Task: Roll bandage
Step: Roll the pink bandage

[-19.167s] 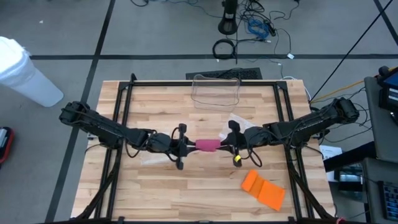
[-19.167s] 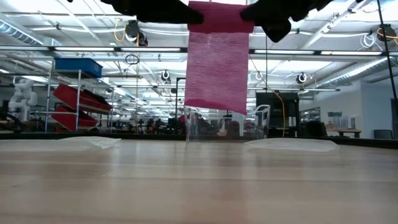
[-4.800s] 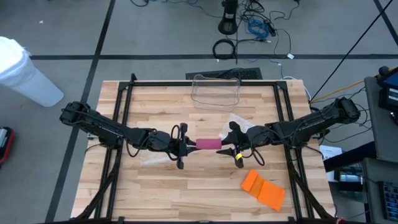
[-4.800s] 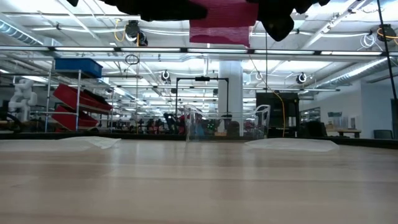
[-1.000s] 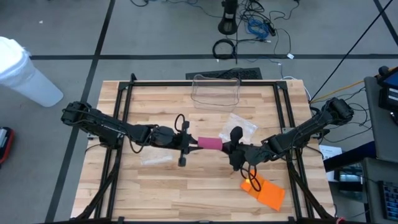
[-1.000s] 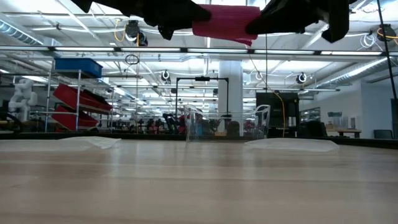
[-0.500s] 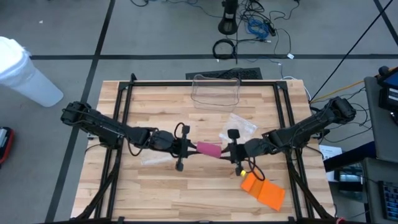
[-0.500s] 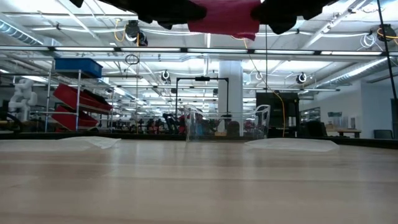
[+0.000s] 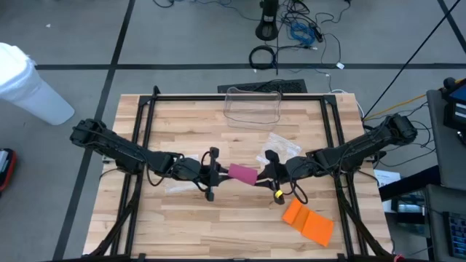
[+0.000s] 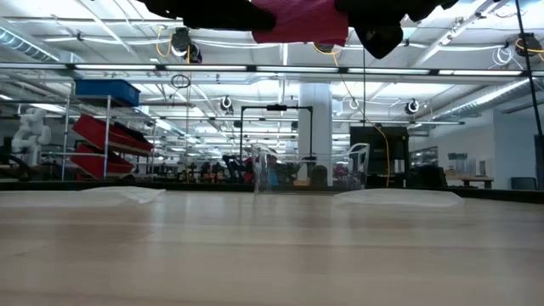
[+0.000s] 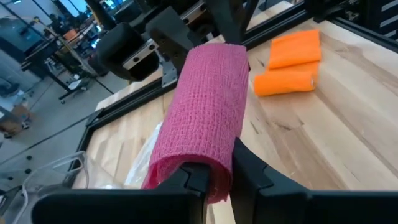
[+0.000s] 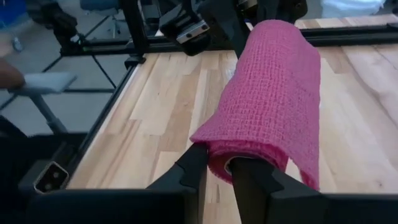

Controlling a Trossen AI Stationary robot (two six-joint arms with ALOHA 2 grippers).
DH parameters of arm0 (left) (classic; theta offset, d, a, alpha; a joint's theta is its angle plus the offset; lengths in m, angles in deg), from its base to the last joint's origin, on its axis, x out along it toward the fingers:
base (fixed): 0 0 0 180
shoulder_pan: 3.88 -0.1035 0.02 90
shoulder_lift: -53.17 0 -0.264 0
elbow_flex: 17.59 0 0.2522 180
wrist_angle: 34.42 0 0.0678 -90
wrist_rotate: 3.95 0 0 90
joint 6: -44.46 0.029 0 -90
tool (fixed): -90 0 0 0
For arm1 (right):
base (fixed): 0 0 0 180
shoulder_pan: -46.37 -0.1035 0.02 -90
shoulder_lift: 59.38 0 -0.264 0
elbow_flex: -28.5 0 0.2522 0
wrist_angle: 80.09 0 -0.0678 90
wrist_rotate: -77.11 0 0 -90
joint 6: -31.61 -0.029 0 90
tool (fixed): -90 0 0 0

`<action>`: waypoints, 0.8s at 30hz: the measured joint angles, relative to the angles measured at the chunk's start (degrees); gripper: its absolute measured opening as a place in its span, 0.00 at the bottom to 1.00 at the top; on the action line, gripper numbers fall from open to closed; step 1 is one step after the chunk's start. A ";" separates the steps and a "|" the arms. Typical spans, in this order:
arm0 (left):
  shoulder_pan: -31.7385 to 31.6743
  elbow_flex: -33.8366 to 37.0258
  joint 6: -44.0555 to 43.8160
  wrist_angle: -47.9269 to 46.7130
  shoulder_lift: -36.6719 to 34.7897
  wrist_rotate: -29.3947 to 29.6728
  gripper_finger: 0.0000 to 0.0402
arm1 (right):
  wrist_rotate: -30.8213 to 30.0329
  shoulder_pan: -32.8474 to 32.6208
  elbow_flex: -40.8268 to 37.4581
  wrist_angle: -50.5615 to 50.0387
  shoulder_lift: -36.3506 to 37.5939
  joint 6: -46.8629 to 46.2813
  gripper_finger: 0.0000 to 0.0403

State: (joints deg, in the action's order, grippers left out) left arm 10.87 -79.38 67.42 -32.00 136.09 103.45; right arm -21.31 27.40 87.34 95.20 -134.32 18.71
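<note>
Bandage (image 11: pixel 202 130) roll's open end, wrist views only.

Overhead, table-level, two wrist close-ups

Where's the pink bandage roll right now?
In the high view the pink bandage roll is over mid-table, held in the air between the left hand and right hand, each gripping one end.
</note>
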 joint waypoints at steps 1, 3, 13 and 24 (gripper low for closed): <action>0.02 0.02 -0.02 -0.03 0.00 0.34 0.10 | -0.26 0.16 0.00 0.16 0.00 -0.91 0.15; 0.02 0.04 -0.19 -0.19 0.00 0.97 0.11 | -0.05 0.29 0.00 0.20 0.00 -2.50 0.19; -0.02 0.13 -4.47 -0.19 0.02 2.14 0.11 | -0.38 0.21 0.00 1.95 0.00 -7.27 0.49; -0.24 0.24 -14.39 2.33 0.07 -1.21 0.11 | -10.30 0.15 0.02 2.57 0.12 -13.03 0.23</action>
State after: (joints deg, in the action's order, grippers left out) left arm 10.62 -79.14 53.03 -29.67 136.15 102.25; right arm -31.61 27.55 87.36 97.78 -134.20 5.69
